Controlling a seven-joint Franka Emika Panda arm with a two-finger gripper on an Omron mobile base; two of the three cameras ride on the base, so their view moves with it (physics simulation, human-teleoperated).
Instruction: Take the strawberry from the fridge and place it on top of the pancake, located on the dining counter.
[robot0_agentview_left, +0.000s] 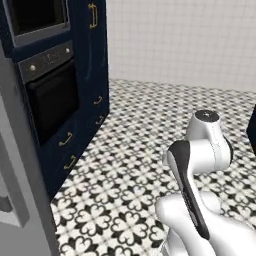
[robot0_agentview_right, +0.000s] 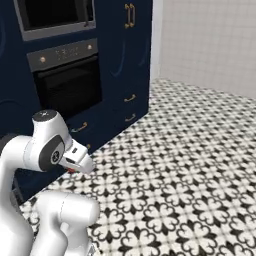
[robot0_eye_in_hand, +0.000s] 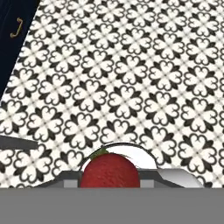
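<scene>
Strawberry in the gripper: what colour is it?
Red with a bit of green at the top; the strawberry shows best in the hand view.

Glossy white rounded arm (robot0_agentview_left: 200, 165) with dark joint bands.

My base cams look forward-down from behind my arm (robot0_agentview_left: 200, 165), sharing patterned floor (robot0_agentview_left: 145, 150) and navy cupboards (robot0_agentview_right: 125, 60). My hand cam faces the floor closely

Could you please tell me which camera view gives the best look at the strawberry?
The hand view: the strawberry sits large at its bottom, red with a green tip, above the patterned floor. The right base view gives just a small red speck under the pincer. In the left base view the arm hides it.
</scene>
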